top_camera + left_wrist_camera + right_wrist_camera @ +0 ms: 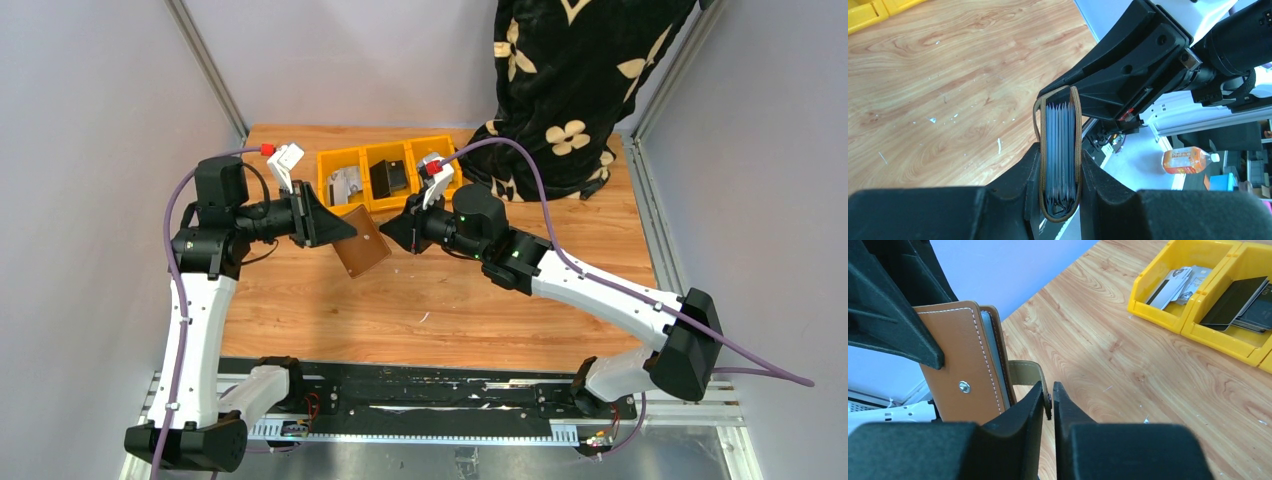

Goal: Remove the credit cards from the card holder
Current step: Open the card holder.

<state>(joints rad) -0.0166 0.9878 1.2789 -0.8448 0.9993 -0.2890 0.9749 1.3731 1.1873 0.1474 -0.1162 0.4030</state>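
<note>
Left jaws clamped on card holder [1060, 150] | right jaws pinching its snap tab [1025, 373] | next: open left jaws, holder left hanging from right jaws

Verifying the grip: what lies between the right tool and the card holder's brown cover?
Only the snap tab of the card holder, its end nipped in the right tool; the right wrist view shows it.

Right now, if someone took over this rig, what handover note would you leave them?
Left hand: shut on the card holder, held folded above the table.
Right hand: shut on the snap tab, which is off its stud.
Done: grey-white cards and black cards lie in two compartments of the yellow tray.
Left: open the holder, check its sleeves; seen edge-on, I cannot tell whether cards remain.
</note>
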